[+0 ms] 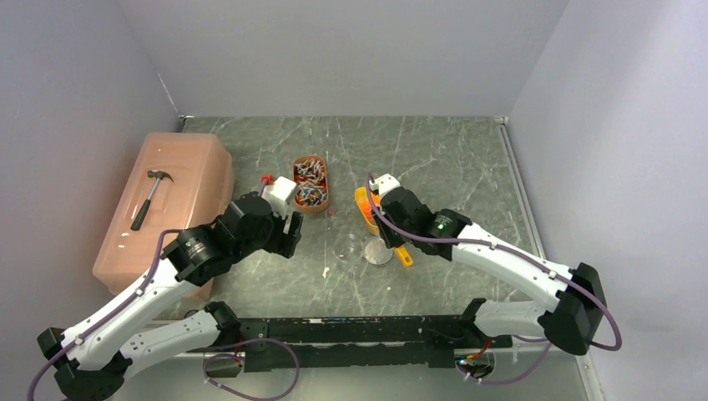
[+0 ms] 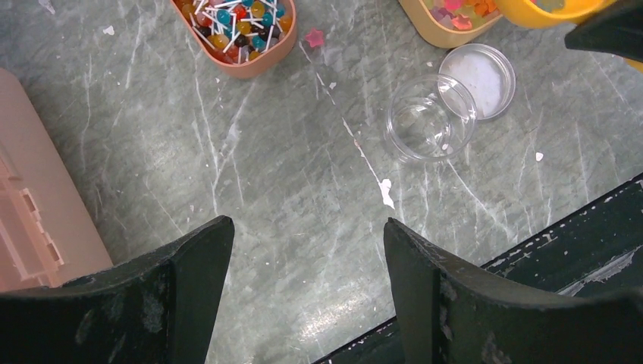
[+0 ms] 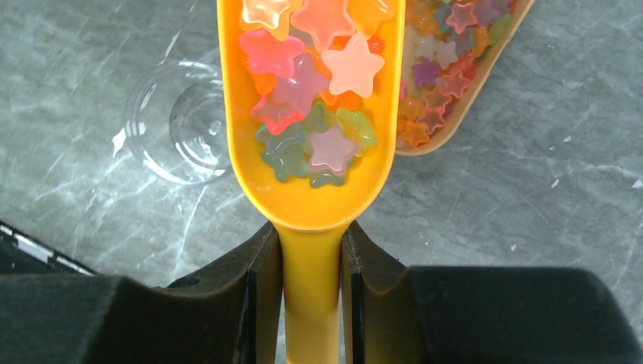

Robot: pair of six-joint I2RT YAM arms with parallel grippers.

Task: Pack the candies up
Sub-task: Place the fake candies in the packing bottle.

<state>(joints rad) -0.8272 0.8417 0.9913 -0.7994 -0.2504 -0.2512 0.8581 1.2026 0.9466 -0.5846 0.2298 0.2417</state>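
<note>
Several pastel star candies (image 3: 307, 98) lie in the bowl of a yellow-orange scoop (image 3: 311, 201). My right gripper (image 3: 311, 235) is shut on the scoop's handle and holds it level above the table. More star candies (image 3: 443, 72) fill an oval orange tray (image 3: 485, 83) just right of the scoop. An empty clear jar (image 3: 178, 121) stands to its left. One pink star candy (image 2: 314, 36) lies loose on the table. A second oval tray (image 2: 269, 57) holds lollipops (image 2: 239, 19). My left gripper (image 2: 307, 227) hangs open over bare table, nothing between its fingers.
The jar's lid (image 2: 479, 80) lies flat beside the clear jar (image 2: 428, 117). A large pink storage box (image 1: 163, 209) with a hammer (image 1: 150, 196) on top fills the left side. White walls close in the table, and the arms' black base rail (image 1: 359, 334) runs along the near edge.
</note>
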